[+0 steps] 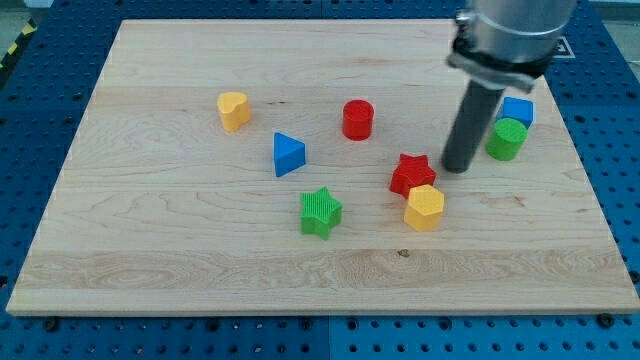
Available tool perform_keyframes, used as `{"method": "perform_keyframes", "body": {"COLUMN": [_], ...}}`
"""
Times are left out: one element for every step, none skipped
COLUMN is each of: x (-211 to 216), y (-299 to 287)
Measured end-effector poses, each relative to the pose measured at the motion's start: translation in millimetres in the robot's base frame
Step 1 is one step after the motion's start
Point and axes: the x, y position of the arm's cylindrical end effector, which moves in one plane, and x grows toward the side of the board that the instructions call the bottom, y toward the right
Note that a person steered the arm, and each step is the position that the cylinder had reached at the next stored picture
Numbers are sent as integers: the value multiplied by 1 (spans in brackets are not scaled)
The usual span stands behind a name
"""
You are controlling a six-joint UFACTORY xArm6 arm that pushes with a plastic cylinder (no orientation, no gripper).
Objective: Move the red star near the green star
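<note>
The red star [411,172] lies right of the board's middle, touching a yellow hexagon block [424,207] just below it. The green star [320,211] lies to the left of the red star, lower down, with a gap between them. My tip [456,167] is at the end of the dark rod, just to the right of the red star and close to it. I cannot tell whether it touches the star.
A red cylinder [358,119] stands above the red star. A blue triangle [288,154] lies upper left of the green star. A yellow block [233,110] is further left. A green cylinder [506,138] and a blue block [518,110] sit right of the rod.
</note>
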Motion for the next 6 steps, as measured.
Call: {"method": "perform_keyframes", "body": {"x": [0, -1, -1, -1, -1, 6], "y": [-21, -22, -63, -101, -107, -136]}}
